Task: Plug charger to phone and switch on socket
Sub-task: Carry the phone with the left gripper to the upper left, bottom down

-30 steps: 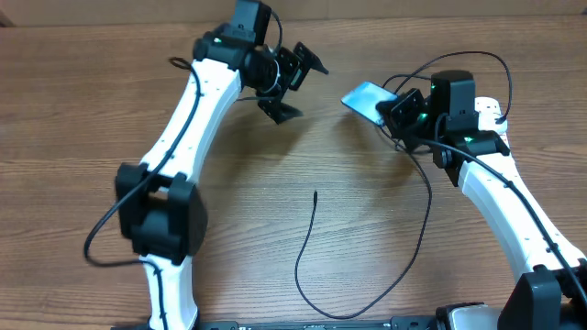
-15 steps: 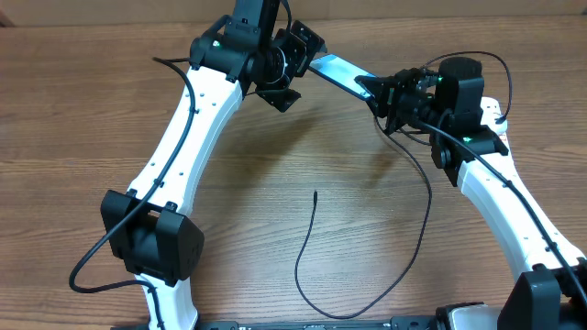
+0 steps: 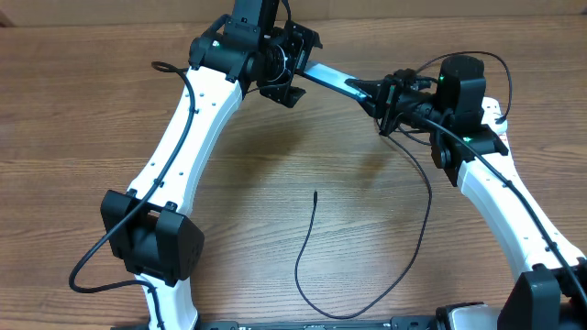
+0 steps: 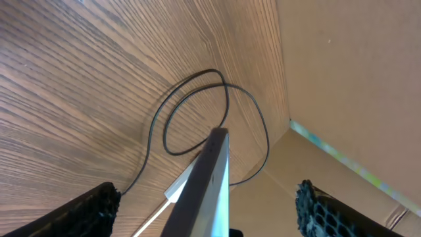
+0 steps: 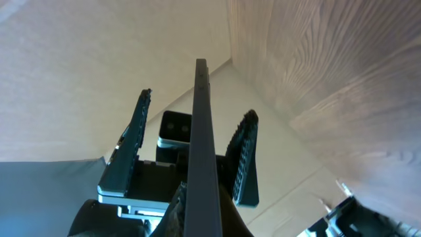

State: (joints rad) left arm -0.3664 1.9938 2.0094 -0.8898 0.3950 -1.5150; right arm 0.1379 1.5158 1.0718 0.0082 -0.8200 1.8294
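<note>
Over the 12 o'clock edge of the brown wood-grain desk (image 3: 92,110), the slim dark-edged smartphone with a teal screen (image 3: 337,81) hangs in the air, edge-on to the camera, bridging the two arms. The right jaws are clenched on its 3 o'clock end. The left jaws stand released on either side of its 9 o'clock end, with a clear gap on both faces in the wrist views. The long thin black charger cable (image 3: 308,234) lies on the desk well apart from the phone. Its small plug tip (image 3: 315,193) points to 12 o'clock near the middle, and the rest loops toward 6 o'clock and back up toward the right arm.

The handover looks like the weak spot. If the right jaws let go before the left ones bite, the phone falls to the desk. If the left jaws close off-centre on so thin a slab, they could twist it out of the right grip. If both arms clamp and pull differently, the phone takes the strain. The cable near the right arm may also snag and drag the tip away.
</note>
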